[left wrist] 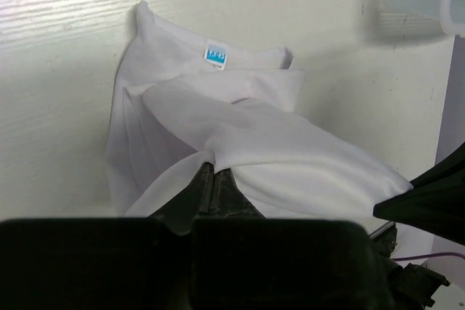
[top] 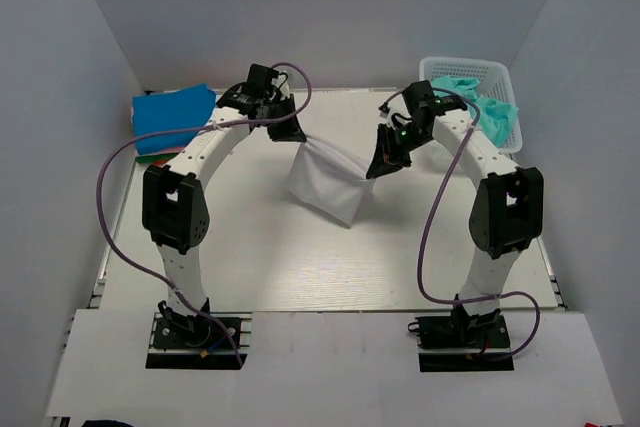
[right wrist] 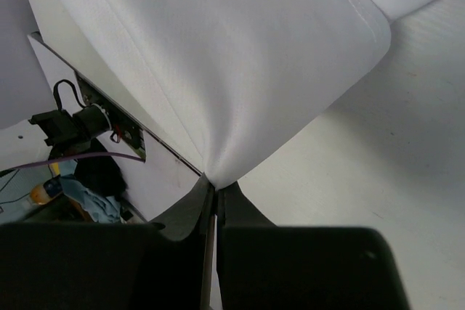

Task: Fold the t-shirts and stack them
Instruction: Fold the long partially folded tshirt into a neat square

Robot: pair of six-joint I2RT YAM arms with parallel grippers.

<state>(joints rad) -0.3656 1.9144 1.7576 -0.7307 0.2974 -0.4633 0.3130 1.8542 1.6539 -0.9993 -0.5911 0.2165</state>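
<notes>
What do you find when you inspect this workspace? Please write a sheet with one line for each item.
Surface: white table with a faint grain.
Job's things: white t-shirt pinched at two places and lifted, its collar end lying on the table; a folded blue t-shirt tops a stack at the far left; teal t-shirts lie in the basket.
Clutter: white lattice basket at the far right corner.
Grippers: left gripper shut on the white t-shirt; right gripper shut on it too.
Cables: purple cables hang in loops from each base to its wrist.
Surroundings: plain pale walls on three sides.
</notes>
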